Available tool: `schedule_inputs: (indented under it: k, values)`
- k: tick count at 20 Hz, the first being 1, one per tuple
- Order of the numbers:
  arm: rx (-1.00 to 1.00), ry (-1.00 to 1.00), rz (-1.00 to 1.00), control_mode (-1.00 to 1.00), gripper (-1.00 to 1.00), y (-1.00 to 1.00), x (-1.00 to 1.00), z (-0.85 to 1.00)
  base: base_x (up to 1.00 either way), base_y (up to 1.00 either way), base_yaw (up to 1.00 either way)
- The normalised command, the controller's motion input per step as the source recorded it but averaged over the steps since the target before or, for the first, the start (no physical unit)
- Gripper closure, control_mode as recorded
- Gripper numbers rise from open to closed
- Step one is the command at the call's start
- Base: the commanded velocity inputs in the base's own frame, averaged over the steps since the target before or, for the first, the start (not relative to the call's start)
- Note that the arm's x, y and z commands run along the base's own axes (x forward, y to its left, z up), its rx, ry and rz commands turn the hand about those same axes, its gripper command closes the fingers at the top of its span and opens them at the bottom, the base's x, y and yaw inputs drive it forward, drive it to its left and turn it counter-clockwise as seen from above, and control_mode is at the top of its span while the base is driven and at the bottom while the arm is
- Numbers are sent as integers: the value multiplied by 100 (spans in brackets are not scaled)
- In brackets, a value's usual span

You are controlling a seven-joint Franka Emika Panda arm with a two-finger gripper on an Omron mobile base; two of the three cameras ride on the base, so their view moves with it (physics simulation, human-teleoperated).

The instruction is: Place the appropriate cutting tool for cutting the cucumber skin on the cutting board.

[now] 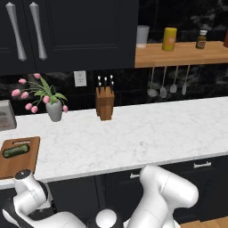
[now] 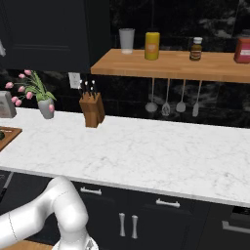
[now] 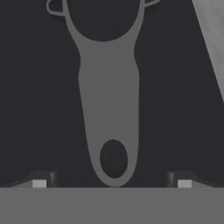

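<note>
Peeler [image 3: 108, 94] lies between my end effector's [image 3: 111, 183] parted tips, ungrasped; board [image 1: 18, 162] with cucumber [image 1: 16, 150] waits.

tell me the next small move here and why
Probably lower a little and shut the fingers on the peeler. In the hand view its handle lies centred between the two spread fingertips, ungrasped. The board carries only the cucumber.

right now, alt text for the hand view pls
A grey Y-shaped peeler lies on a dark surface straight ahead of the gripper, handle end with its oval hole nearest, forked head farthest. The jaws stand open, one tip on each side of the handle, not touching it.
</note>
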Motion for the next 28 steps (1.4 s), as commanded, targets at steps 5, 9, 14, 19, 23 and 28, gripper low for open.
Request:
schedule_inputs:
  k: [5,9,14,19,23,28]
  values:
    - [0,0,0,-100,-100,0,1,-1,0,0,0]
    - [0,0,0,-100,-100,0,0,0,0,0,0]
    - [0,0,0,-100,-100,0,2,-2,0,0,0]
    - [0,0,0,-100,-100,0,0,-6,0,0,0]
    - [0,-1,0,-100,-100,0,0,-16,0,0,0]
    - [0,-2,0,-100,-100,0,0,-16,0,0,0]
